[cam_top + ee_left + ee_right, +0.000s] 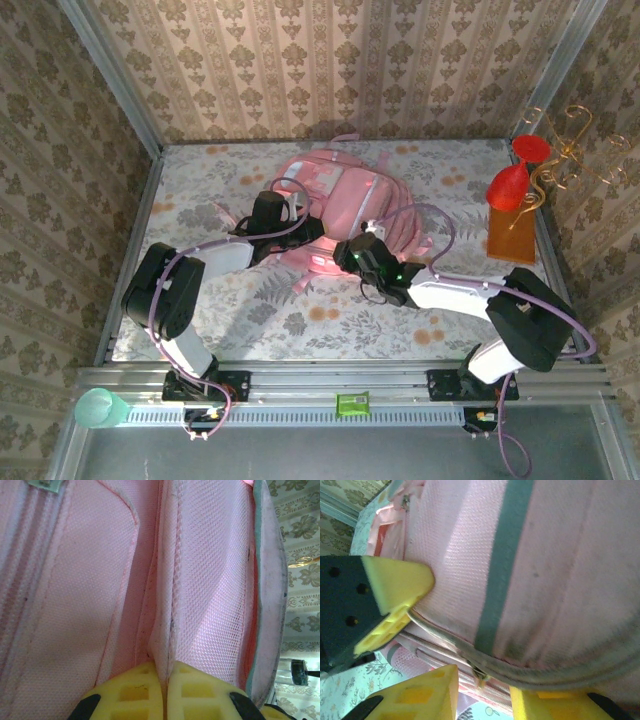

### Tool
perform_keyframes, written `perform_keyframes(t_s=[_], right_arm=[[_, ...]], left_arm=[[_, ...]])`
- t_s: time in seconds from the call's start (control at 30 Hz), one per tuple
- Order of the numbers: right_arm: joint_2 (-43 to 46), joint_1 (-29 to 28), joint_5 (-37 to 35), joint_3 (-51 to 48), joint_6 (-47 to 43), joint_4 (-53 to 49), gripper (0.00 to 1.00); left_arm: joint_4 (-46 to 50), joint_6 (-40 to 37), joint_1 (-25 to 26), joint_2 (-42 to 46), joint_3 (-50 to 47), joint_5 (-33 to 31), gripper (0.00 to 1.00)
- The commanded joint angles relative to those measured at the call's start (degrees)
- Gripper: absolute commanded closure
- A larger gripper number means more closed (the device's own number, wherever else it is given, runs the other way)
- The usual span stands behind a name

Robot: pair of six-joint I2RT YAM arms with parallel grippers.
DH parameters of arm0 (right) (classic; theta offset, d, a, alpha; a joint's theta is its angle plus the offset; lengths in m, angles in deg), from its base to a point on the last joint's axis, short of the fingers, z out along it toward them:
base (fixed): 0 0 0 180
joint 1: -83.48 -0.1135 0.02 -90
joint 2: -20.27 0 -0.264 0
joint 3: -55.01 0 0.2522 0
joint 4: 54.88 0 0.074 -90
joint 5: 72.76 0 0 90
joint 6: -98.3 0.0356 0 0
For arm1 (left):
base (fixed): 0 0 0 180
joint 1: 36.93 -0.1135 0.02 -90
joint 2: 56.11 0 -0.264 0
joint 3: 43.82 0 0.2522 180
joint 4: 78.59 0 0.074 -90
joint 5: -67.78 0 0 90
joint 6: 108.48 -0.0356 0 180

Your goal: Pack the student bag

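Note:
The student bag (345, 195), a soft pink backpack, lies in the middle of the table. My left gripper (298, 238) is at its near left edge. In the left wrist view it (165, 680) is shut on a fold of the bag's pink mesh fabric. My right gripper (342, 256) is at the bag's near edge, close to the left one. Its yellow jaws (482, 695) stand apart under the bag's (545, 570) grey-piped seam. A small zipper pull (480, 672) hangs in the gap, untouched. One of the left gripper's fingers (395, 587) presses the bag's seam there.
At the right edge stand a red glass (512, 185), a gold wire stand (572, 150) and a brown board (515, 238). A green cup (100, 408) sits at the near left corner. A small green item (352, 403) lies on the front rail. Patterned walls enclose the table.

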State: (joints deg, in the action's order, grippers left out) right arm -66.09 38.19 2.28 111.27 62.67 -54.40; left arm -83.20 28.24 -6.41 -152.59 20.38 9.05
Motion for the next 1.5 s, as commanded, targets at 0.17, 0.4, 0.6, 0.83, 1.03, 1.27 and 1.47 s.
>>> perform_keyframes(t_s=[0.17,0.4,0.6,0.83,1.03,1.27,1.47], right_arm=[[-4.64,-1.02,-3.81,4.47,-1.88,-4.1,0.7],[-7.58,-1.85,-6.89,6.89,0.72,-8.0,0.73],[-7.24,-1.82,-11.01,5.87,0.12,-7.5,0.88],[-0.38,-1.76,-14.0,1.76,-2.11,-11.96,1.0],[7.62,1.22,-11.64,-3.53,-8.15,-15.58,1.0],[11.82,12.86,6.1,-3.54,-25.14,-16.59,1.0],[12.03,14.54,16.31,0.93,-34.91,-20.27,1.0]], left_arm=[[-0.1,-2.0,0.85,0.63,1.32,2.48,1.0],[-0.07,-2.04,0.85,0.77,1.32,2.42,1.0],[0.66,-2.81,0.68,1.0,1.3,2.27,1.0],[6.75,-11.17,-0.35,3.12,0.99,-1.96,1.0],[12.57,-17.74,-3.22,5.09,1.23,-5.48,1.0],[18.28,-23.78,-4.0,4.84,3.26,-6.62,1.0],[20.15,-27.42,-4.03,6.24,4.22,-7.78,0.86]])
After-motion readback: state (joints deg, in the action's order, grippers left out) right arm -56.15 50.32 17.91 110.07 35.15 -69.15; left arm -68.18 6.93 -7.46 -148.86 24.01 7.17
